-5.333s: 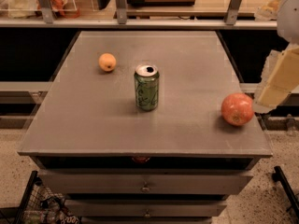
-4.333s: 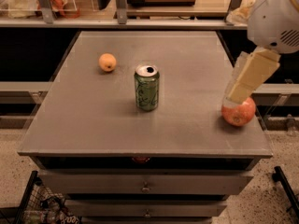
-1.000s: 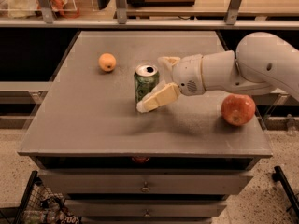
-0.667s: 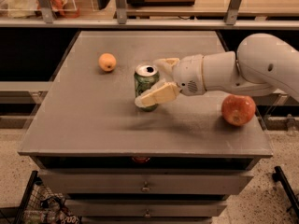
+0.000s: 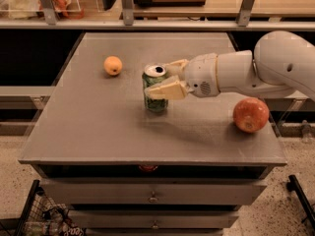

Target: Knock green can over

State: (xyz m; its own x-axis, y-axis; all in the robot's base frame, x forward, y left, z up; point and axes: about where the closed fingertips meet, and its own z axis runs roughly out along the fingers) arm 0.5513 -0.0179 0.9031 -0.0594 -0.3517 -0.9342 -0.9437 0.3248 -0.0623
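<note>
The green can (image 5: pixel 155 100) stands upright near the middle of the grey table (image 5: pixel 98 132), its silver top showing. My gripper (image 5: pixel 159 79) reaches in from the right at the can's upper half. It is partly open and closing. The near finger (image 5: pixel 167 90) lies across the front of the can, and the far finger (image 5: pixel 176 65) sits behind its top right edge. The can's right side is between them. I cannot tell whether the fingers press on it.
A small orange fruit (image 5: pixel 113 65) lies at the back left of the table. A red apple (image 5: pixel 251 115) lies near the right edge, under my white arm (image 5: pixel 266 70). A shelf rail (image 5: pixel 147 23) runs behind the table, and drawers (image 5: pixel 152 195) are below its front edge.
My arm swung in from the right and came down to the can. In the last second the gripper moved a little up, and its fingers now straddle the can's upper part.
</note>
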